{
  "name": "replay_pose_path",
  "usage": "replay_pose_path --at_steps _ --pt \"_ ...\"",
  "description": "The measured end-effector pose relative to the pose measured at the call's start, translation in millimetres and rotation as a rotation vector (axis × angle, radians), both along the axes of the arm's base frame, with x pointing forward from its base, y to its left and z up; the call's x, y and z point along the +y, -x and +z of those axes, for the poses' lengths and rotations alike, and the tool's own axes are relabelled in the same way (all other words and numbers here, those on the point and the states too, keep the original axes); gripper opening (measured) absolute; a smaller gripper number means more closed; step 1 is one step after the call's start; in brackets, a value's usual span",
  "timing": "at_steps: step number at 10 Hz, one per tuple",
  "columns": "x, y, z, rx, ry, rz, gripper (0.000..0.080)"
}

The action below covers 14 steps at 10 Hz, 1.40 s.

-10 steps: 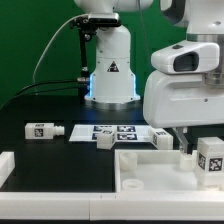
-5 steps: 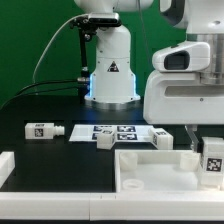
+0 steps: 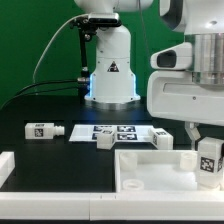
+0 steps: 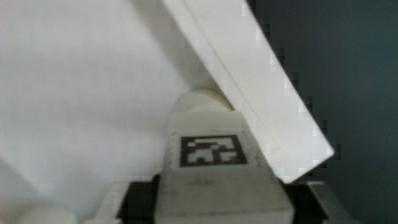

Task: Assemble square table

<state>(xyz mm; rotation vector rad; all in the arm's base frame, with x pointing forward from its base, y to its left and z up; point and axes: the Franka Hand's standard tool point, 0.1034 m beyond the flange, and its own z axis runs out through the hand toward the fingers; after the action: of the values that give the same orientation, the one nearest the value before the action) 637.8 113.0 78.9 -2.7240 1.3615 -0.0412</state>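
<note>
My gripper (image 4: 221, 200) is narrowed onto one white leg (image 3: 208, 162), which is clamped between both fingers. The leg stands upright with its long axis vertical, at the exterior view's right end of the square tabletop (image 3: 150, 151) on the bench (image 3: 40, 105). Its black-and-white tag, a block pattern, faces that camera. Another tagged leg (image 3: 45, 130) lies on its side, well apart.
</note>
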Motion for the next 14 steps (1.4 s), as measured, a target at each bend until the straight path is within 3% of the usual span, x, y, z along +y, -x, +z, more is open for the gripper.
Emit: replay_pose_path --at_steps 2,4,5,6,7,8,12,14 --pt "-1.1 -0.4 0.1 0.019 -0.045 -0.226 0.0284" --pt "-1.1 -0.4 0.0 0.025 -0.053 -0.285 0.0305" --pt "-0.3 0.3 0.2 0.022 -0.039 -0.179 0.0305" --pt "2.2 1.1 1.9 0.025 -0.019 -0.046 0.0503" --pt "0.6 -1.1 4.5 0.011 -0.011 0.109 0.0503" --pt "1.4 -1.7 8.0 0.01 0.004 0.249 0.0618" --pt "-0.1 -1.6 5.3 -0.01 0.022 0.519 0.0648" --pt "9.9 -1.4 2.6 -0.04 0.094 0.944 0.0649"
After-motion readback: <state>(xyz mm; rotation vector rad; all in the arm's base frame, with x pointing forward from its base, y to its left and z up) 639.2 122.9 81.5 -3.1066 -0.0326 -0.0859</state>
